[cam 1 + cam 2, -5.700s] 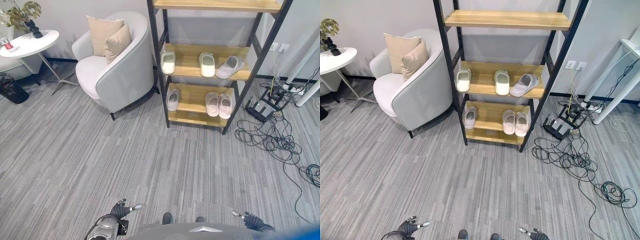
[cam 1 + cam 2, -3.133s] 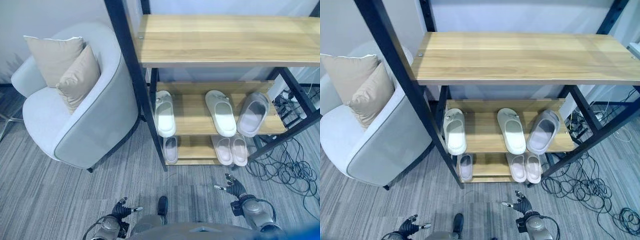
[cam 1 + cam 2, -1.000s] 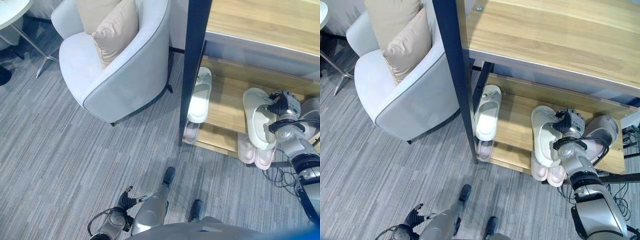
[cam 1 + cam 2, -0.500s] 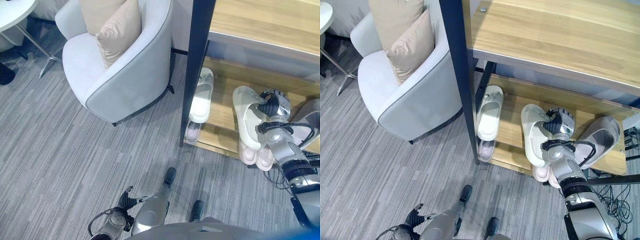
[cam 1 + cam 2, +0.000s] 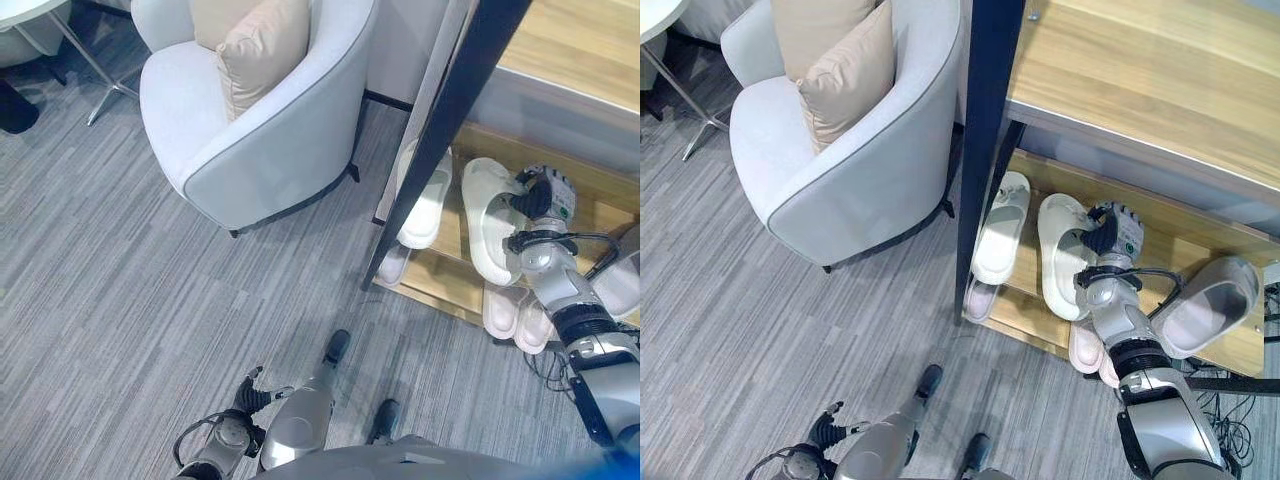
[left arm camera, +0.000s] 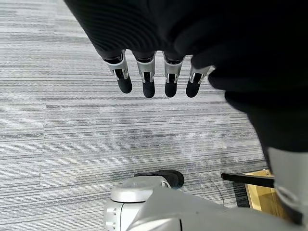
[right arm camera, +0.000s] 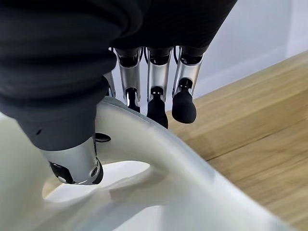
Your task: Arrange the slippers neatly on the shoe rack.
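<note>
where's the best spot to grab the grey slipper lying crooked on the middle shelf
Take the grey slipper by its strap, coming from the open front of the shoe rack. It lies skewed, its opening facing up, so the arched band offers fingers and thumb a hold.

— Change on the middle shelf (image 5: 1200, 245)?
— Right hand (image 5: 1108, 236), closed on the cream slipper (image 5: 1061, 255), has carried it left; it now lies just beside its mate (image 5: 1001, 227).
— Grey slipper (image 5: 1206, 305)?
— Gap to it wider.

I'm looking at a lounge-like room, grey striped carpet floor (image 5: 120, 260), pale grey armchair (image 5: 250, 140) with beige cushions (image 5: 262, 50), wooden shoe rack (image 5: 1160, 90) on black frame, round white side table (image 5: 25, 8).
</note>
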Controlling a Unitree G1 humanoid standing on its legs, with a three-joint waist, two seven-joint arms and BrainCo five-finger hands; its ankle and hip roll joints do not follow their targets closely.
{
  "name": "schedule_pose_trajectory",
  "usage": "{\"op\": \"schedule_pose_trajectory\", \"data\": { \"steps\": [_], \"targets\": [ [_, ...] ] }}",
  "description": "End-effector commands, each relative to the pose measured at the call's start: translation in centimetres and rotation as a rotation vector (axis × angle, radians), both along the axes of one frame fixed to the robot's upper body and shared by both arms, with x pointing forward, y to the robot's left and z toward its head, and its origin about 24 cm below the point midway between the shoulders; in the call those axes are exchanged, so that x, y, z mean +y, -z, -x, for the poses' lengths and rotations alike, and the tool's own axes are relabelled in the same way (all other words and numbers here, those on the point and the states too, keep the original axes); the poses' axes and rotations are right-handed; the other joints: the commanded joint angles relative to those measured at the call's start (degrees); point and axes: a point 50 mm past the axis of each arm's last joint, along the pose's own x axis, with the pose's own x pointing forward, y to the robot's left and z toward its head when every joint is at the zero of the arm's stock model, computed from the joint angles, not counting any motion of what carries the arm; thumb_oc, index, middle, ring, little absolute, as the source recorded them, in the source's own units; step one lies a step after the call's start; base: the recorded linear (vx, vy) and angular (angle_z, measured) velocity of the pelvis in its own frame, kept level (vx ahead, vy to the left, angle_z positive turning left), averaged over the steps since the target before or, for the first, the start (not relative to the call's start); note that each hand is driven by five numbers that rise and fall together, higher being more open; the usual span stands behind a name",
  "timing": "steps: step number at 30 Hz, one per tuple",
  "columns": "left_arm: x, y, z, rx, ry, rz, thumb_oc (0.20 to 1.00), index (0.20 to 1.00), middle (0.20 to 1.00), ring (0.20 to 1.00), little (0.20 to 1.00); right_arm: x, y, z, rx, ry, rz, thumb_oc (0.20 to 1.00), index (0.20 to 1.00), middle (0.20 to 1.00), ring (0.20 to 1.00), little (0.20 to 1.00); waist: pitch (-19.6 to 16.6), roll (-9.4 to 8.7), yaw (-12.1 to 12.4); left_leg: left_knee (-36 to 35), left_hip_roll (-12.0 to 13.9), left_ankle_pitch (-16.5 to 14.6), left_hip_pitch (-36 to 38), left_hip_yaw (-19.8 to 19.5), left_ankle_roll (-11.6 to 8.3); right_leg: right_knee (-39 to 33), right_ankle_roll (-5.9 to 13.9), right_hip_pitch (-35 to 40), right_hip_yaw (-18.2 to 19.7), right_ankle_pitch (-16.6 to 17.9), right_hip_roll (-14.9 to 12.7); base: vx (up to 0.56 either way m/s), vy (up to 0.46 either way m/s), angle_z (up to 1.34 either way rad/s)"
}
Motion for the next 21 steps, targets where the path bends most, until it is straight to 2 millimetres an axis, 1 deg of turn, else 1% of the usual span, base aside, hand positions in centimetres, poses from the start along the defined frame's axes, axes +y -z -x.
{"op": "schedule_pose_trajectory", "data": {
  "steps": [1,3,9,14,21],
  "targets": [
    [-2.17,0.71,-0.02,0.036,0.049,0.021,1.0,1.0,1.0,1.0,1.0,-0.96,-2.7,-0.35,-0.104,0.028,0.035,0.2,0.2,0.2,0.2,0.2,-0.56,0.59,0.85,0.3,2.03,-9.88,4.95,-1.57,-2.27,0.38,3.79,-1.57,0.05,3.2,-3.81,0.02,0.042,0.0],
    [-1.99,0.71,-0.03,0.037,0.037,0.017,1.0,1.0,1.0,1.0,1.0,-0.91,-2.78,-0.52,-0.103,0.027,0.022,0.2,0.2,0.2,0.2,0.2,-0.58,0.58,0.89,0.3,1.91,-9.96,4.92,-1.41,-2.17,0.38,3.92,-1.78,0.21,3.36,-4.01,0.03,0.052,-0.02],
    [-2.35,0.68,-0.19,0.029,0.032,0.031,1.0,1.0,1.0,1.0,1.0,-0.65,-2.58,-0.73,-0.079,0.014,0.019,0.2,0.2,0.2,0.2,0.2,-0.27,0.32,1.32,0.3,1.44,-9.95,4.37,-1.55,-1.92,0.43,4.14,-2.18,0.04,3.68,-4.41,0.01,0.031,-0.01],
    [-2.33,0.87,0.3,0.049,0.039,0.027,1.0,1.0,1.0,1.0,1.0,-0.23,-2.17,-0.81,-0.079,0.008,-0.023,0.2,0.2,0.2,0.2,0.2,-0.47,-0.5,1.61,0.32,1.2,-10.25,4.37,-1.74,-1.68,0.5,4.41,-2.24,-0.14,3.98,-4.68,0.02,0.024,0.0],
    [-2.2,0.75,-0.03,0.039,0.04,0.023,1.0,1.0,1.0,1.0,1.0,-0.46,-2.02,-0.84,-0.08,0.023,-0.054,0.2,0.2,0.2,0.2,0.2,-0.27,-1.46,2.35,0.3,0.66,-10.22,3.59,-2.53,-1.68,0.83,4.68,-2.67,-1.32,4.31,-4.99,0.01,0.013,0.06]
  ]
}}
